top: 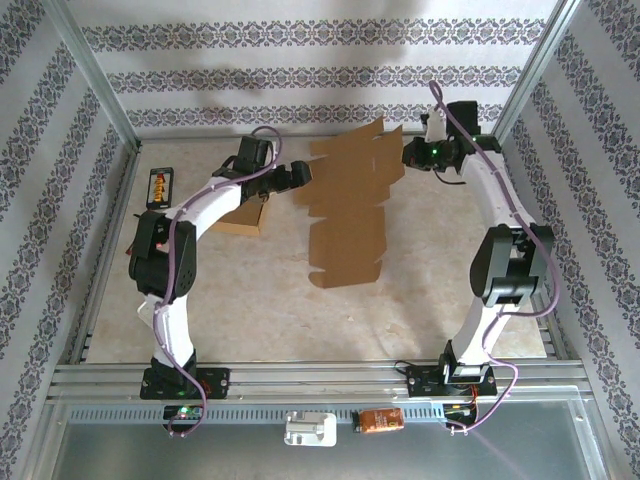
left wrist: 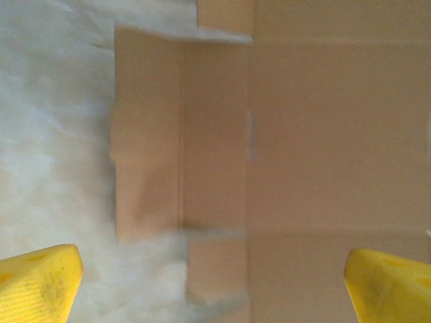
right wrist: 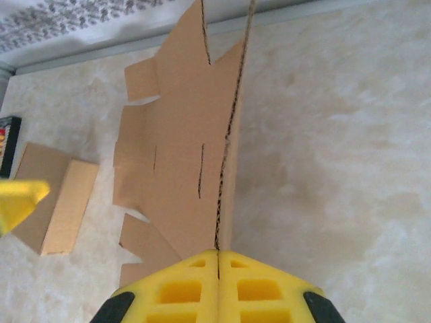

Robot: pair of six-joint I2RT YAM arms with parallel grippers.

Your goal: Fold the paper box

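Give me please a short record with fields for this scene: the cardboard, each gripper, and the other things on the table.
cardboard sheet: unfolded box blank, mid-table, mostly flat; gripped edge raised
right gripper: shut on the sheet's far right edge
left gripper: open, over the sheet's left part, holding nothing
small cardboard piece: on the table, left of the sheet, beside the left arm
black device: near the table's left edge; details too small to tell
fold progress: no box shape formed yet

Table [top: 250,310] with paper box [top: 348,215], carton [top: 243,218], black device [top: 160,187]
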